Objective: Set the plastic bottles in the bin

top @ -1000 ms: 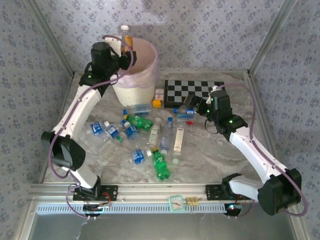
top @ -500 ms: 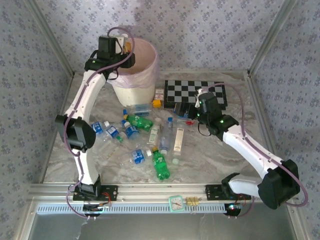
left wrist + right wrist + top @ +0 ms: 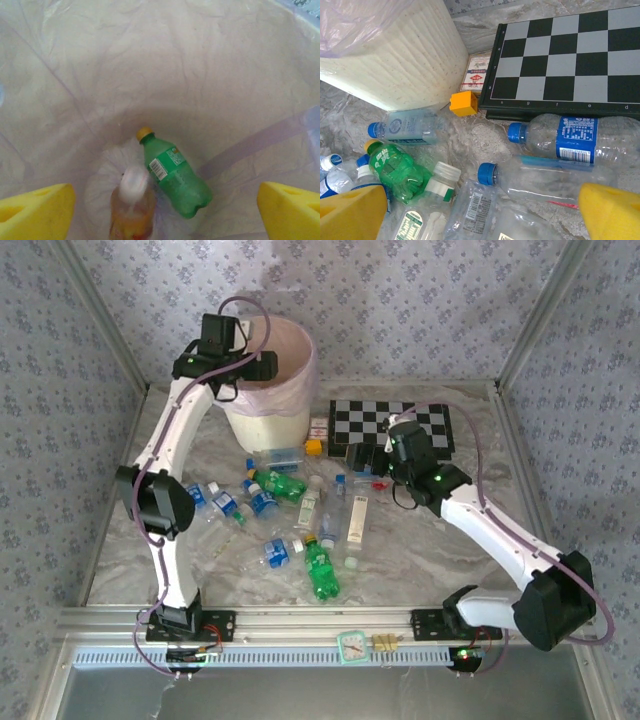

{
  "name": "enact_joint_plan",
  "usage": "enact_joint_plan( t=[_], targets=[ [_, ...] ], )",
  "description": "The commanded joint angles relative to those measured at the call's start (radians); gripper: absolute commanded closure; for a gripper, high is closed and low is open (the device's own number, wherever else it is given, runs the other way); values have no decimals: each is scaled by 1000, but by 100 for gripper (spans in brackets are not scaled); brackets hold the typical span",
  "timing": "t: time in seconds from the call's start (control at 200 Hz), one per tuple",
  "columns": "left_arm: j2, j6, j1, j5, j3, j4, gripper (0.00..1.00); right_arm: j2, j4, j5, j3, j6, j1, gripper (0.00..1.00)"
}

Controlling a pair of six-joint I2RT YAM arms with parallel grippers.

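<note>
Over bin (image 3: pixel 262 425) by table's (image 3: pixel 430 550) far edge: left gripper (image 3: pixel 258 364) spread wide, empty; orange bottle (image 3: pixel 131 212), green bottle (image 3: pixel 176 179) inside. Right gripper (image 3: pixel 482 215) likewise spread above centre pile (image 3: pixel 300 510). Risk: pinching two crowded bottles, one squirting loose.

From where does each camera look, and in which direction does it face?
Top external: high behind the bases, looking down on the table; left arm and right arm rise from the bottom edge.
Left wrist: above the bin, looking down into its liner at a green bottle and a blurred orange one; yellow fingertips in the lower corners.
Right wrist: low over the table, facing the bin's wall, the chessboard and loose bottles; yellow fingertips below.
Shared: top external and right wrist both show the chessboard.
</note>
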Motion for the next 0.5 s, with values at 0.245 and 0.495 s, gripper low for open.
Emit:
enact_joint_plan(
  t=[0.245, 0.495],
  targets=[
    [-428, -78, 12, -126, -376, 159, 0, 61, 23, 34, 25, -54, 10, 0],
    [-747, -332, 131, -324, -768, 154, 0, 102, 5, 39, 41, -82, 6, 0]
  ],
)
